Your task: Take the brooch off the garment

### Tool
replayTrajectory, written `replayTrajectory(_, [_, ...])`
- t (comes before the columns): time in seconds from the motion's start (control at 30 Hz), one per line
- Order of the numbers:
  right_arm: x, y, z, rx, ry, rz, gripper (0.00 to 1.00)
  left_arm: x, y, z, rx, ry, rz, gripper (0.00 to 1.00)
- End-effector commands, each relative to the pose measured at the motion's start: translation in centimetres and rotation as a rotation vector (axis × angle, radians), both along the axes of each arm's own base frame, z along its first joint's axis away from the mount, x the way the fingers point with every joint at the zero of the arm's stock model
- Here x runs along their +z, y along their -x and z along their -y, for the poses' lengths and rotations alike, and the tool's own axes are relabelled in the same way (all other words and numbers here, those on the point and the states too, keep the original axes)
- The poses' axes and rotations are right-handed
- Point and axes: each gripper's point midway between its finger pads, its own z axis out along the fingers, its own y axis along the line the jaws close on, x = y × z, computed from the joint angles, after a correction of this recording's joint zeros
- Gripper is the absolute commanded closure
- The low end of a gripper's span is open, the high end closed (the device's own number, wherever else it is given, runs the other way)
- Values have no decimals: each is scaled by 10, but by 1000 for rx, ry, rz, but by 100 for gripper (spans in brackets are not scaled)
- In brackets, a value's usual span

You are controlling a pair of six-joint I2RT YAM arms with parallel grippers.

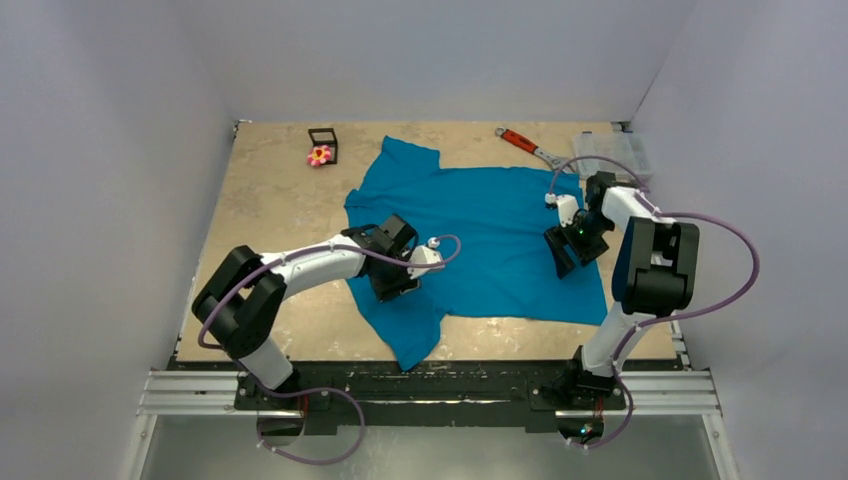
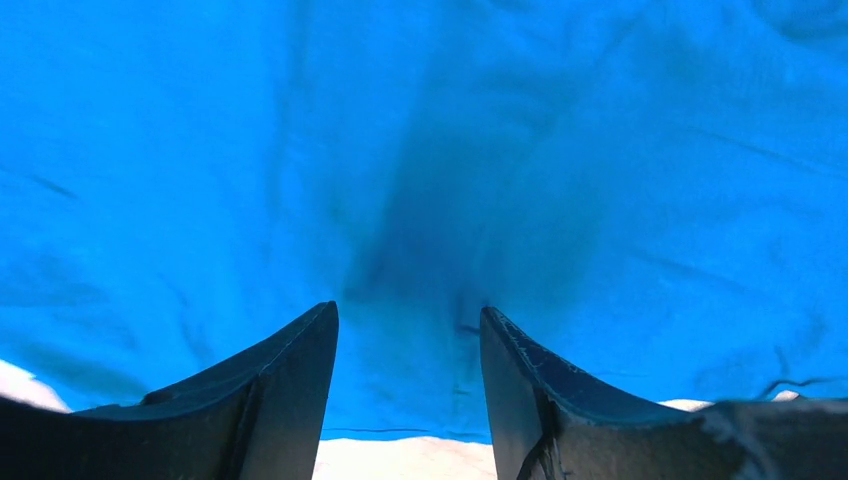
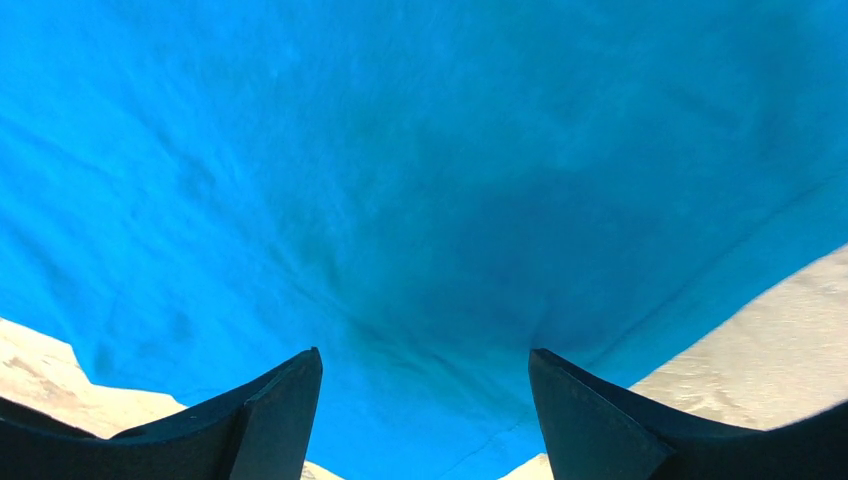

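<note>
Already off the soft, creased teal shirt (image 1: 490,240), the petal-shaped pink brooch (image 1: 319,155) lies on the beige table (image 1: 265,205). Both arms bend low over the cloth; the left gripper (image 2: 408,318) and right gripper (image 3: 425,358) have their fingers parted and hold nothing.

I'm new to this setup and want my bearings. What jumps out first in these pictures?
The big teal garment spread across the middle of the table dominates. The left gripper and right gripper are both open low over it, one toward each side. Next comes the small pink brooch, lying off the garment at the far left beside a little black frame.
</note>
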Motion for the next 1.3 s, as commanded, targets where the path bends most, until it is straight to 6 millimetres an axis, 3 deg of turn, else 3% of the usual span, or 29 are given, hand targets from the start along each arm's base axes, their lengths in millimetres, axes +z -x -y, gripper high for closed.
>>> replayTrajectory(0.0, [-3,8,7,38,46,28,21,-20,20,-10,-22,-56,-25,48])
replayTrajectory(0.2, [-21,30,14,72,90,-20,21,-24,49,-16,-77,-93,-81,52])
replayTrajectory(0.43, [-22,42,17,84,106,-36,21,-32,84,-22,-126,-119,-146,53])
replayTrajectory(0.57, [-21,45,17,92,108,-39,21,-35,84,-23,-123,-137,-127,52])
replayTrajectory(0.67, [-10,35,12,88,80,-11,21,-25,76,-16,-84,-116,-112,49])
replayTrajectory(0.77, [17,13,2,81,17,72,18,6,65,-2,-7,-14,-116,43])
replayTrajectory(0.83, [42,-3,-7,80,-33,147,10,35,58,7,25,74,-98,35])
replayTrajectory(0.87, [56,-13,-14,78,-72,190,4,52,53,11,37,124,-83,26])
replayTrajectory(0.93, [85,-29,-25,66,-130,272,1,88,39,12,102,237,-46,5])
replayTrajectory(0.97, [101,-38,-29,61,-153,320,1,104,32,9,142,285,-39,3])
replayTrajectory(1.1, [160,-67,-42,39,-230,488,1,166,-3,-15,296,431,51,0])
replayTrajectory(1.27, [224,-94,-49,-33,-289,679,1,226,-36,-71,565,628,113,0])
